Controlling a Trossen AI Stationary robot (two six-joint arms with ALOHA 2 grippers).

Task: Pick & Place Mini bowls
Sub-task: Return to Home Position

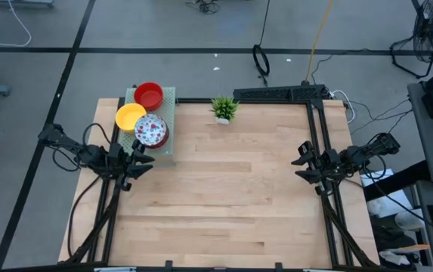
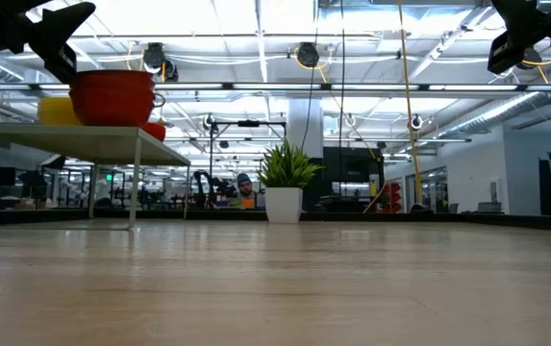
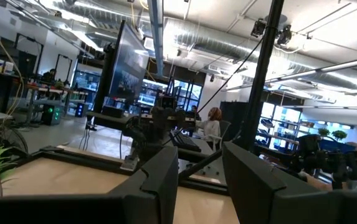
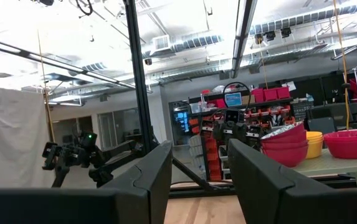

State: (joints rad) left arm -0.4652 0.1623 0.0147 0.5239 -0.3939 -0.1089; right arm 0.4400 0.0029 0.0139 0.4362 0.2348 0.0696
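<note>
The three stacks of mini bowls sat together on a small pale-green shelf [image 1: 167,98] at the left far corner of the table [image 1: 231,196]. The red bowls [image 1: 149,95] were farthest back, the yellow bowls [image 1: 129,116] were beside them, and the red-and-white floral bowls [image 1: 153,131] were nearest the front.

The left gripper [image 1: 144,160] hung just beside the shelf's front edge, close to the floral stack but touching none of the bowls. Its fingers [image 3: 166,180] were spread, with nothing between them. In the low view it sat above the level of the bowls.

The right gripper [image 1: 303,162] waited at the opposite side of the table, well apart from the shelf. Its fingers [image 4: 150,180] were also spread and empty. Its wrist view looked across the table at all three stacks.

A small screen [image 4: 233,99] glowed in the background, its content too small to read.

The table was light wood planks inside a black frame. A green potted plant [image 1: 224,108] in a white pot stood at the far edge. Around the table lay grey floor crossed by dark lines, and a fan [image 1: 431,30] stood in one corner. The room beyond was an open workshop with exposed ducts and bright ceiling lights, and a person [image 3: 212,124] sat at a desk.
</note>
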